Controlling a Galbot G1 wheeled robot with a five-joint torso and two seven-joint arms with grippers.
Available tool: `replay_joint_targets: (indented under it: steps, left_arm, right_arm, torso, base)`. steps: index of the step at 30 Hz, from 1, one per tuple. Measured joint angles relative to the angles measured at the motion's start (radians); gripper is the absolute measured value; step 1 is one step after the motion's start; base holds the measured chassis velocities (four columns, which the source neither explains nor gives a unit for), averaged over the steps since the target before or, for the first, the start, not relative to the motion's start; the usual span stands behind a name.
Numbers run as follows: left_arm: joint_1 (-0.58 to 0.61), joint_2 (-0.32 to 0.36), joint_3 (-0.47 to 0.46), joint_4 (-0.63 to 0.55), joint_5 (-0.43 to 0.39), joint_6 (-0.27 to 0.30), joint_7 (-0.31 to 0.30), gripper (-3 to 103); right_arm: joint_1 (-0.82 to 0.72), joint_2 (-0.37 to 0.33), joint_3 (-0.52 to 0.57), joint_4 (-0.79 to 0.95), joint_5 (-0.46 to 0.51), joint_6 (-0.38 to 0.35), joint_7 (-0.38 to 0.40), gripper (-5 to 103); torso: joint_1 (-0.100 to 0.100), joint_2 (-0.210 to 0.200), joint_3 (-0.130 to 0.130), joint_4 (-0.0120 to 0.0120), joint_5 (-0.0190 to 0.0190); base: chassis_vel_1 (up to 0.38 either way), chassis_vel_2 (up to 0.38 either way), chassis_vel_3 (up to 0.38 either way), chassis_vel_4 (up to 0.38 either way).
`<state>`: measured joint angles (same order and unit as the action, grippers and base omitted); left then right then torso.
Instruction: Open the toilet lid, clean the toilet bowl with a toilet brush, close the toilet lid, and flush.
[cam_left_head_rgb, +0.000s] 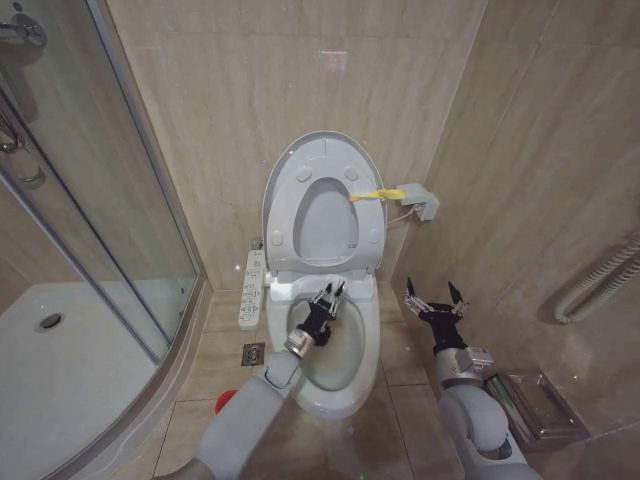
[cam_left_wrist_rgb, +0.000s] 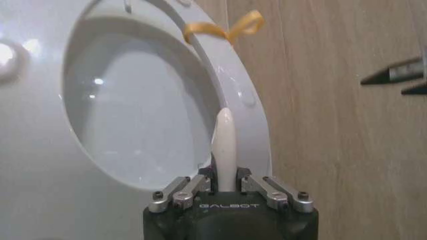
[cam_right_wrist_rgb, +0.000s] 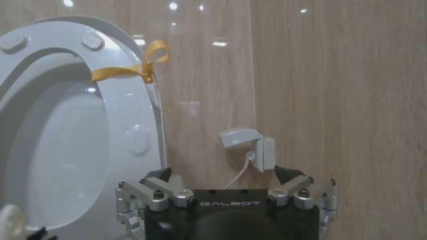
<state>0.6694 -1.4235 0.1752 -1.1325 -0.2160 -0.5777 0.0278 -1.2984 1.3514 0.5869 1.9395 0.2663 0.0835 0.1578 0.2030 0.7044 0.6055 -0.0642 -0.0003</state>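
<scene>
the toilet lid stands raised against the wall, yellow strap on its rim. the left hand hangs over the toilet bowl, pinching the white handle of the toilet brush. the right hand waits beside the bowl, fingers spread.

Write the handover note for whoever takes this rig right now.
Left gripper: shut on the toilet brush handle, over the toilet bowl.
Right gripper: open, idle, beside the bowl on the robot's right.
Toilet lid: raised against the wall, seat up with it, yellow strap on its edge.
Done: lid opened, brush in gripper.
Left: scrub the bowl, close the lid, flush. The brush head cannot be seen.
</scene>
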Motion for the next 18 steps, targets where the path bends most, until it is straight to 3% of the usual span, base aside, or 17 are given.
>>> replay_joint_targets:
  steps: [10, 18]
  left_arm:
    - [0.081, 0.074, -0.041, -0.305, 0.005, 0.072, -0.010, 20]
    - [0.105, 0.088, -0.029, -0.369, 0.016, 0.086, -0.009, 20]
  right_arm:
    - [0.000, 0.000, 0.000, 0.000, 0.000, 0.000, 0.000, 100]
    - [0.000, 0.000, 0.000, 0.000, 0.000, 0.000, 0.000, 100]
  torso:
    - [0.000, 0.000, 0.000, 0.0003, 0.0003]
    - [0.000, 0.000, 0.000, 0.0001, 0.0003]
  base:
    - [0.000, 0.000, 0.000, 0.000]
    - [0.000, 0.000, 0.000, 0.000]
